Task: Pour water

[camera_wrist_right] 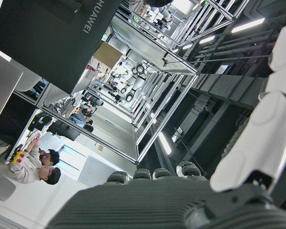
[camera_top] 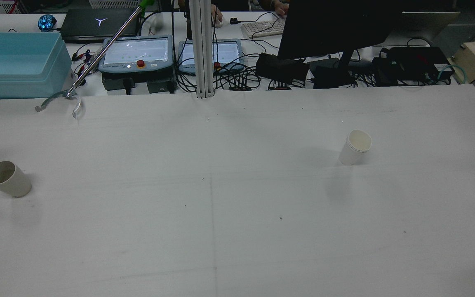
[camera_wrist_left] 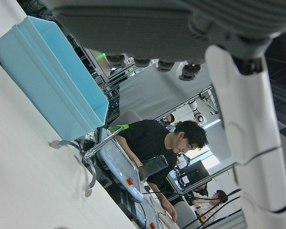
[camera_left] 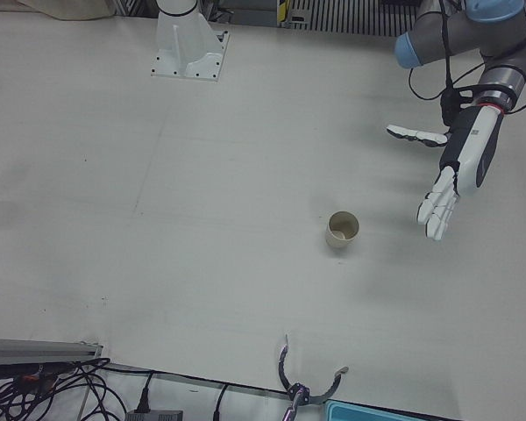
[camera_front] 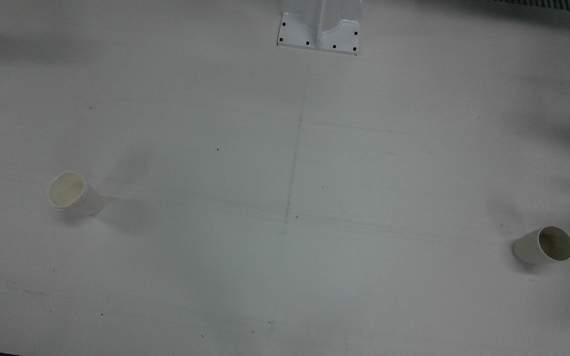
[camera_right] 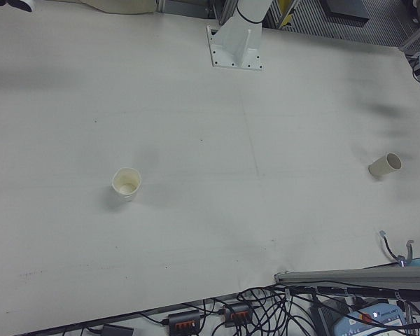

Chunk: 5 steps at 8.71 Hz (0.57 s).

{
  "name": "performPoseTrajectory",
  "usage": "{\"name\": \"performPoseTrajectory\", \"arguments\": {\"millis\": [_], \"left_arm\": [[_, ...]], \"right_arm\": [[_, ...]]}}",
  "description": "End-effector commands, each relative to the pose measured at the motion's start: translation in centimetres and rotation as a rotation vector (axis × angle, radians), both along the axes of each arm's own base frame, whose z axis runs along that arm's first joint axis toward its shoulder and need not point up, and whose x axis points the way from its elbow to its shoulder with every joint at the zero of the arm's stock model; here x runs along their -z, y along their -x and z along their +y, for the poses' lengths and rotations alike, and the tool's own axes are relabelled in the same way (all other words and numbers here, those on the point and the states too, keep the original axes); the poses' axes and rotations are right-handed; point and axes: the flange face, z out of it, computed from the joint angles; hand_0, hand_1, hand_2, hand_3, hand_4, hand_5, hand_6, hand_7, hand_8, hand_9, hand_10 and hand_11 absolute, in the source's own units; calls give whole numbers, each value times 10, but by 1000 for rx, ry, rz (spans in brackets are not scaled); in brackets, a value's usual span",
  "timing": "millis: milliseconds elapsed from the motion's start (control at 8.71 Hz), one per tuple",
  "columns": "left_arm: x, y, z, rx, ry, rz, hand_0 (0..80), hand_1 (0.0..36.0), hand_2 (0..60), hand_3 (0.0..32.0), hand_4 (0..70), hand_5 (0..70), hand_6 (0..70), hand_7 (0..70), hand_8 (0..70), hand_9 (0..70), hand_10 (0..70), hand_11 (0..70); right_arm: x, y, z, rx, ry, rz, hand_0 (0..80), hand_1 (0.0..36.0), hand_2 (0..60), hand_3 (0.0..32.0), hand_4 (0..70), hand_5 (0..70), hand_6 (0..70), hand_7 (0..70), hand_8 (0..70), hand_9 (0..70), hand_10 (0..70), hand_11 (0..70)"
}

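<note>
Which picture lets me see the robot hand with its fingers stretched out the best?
The left-front view. There the whole left robot hand hangs open above the table, beside the paper cup. The left hand view shows the fingers only up close. The front and rear views miss the robot hand entirely.

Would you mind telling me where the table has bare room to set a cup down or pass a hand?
Nearly everywhere: the wide middle of the table between the left cup and the right cup is bare. The left hand hovers open beside the left cup. Only the far edge is crowded, by the blue bin, grabber tool and cables.
</note>
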Motion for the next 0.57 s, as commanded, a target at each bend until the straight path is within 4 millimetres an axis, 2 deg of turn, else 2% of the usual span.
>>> {"name": "performPoseTrajectory", "arguments": {"millis": [0, 230, 344, 459], "left_arm": [[-90, -13, 4, 32, 3, 4, 548, 135, 0, 0, 146, 0, 4, 31, 0, 0, 16, 45], [-140, -32, 5, 74, 51, 99, 548, 134, 0, 0, 153, 0, 9, 38, 0, 0, 17, 46], [-162, -43, -7, 68, 62, 131, 548, 136, 0, 0, 155, 0, 14, 43, 0, 0, 19, 48], [-160, -80, -18, 21, 49, 133, 545, 133, 0, 0, 156, 0, 17, 48, 0, 0, 23, 54]], "right_arm": [[-24, 6, -7, 12, 54, 14, 418, 109, 128, 0, 21, 0, 0, 0, 0, 10, 0, 0], [-24, 12, -9, 24, 55, 21, 424, 110, 128, 0, 32, 0, 0, 0, 0, 10, 0, 0], [-25, 13, -8, 26, 57, 22, 428, 111, 130, 0, 37, 0, 0, 0, 0, 11, 0, 0], [-25, 14, -8, 29, 58, 23, 426, 110, 131, 0, 36, 0, 0, 0, 0, 11, 0, 0]]}}
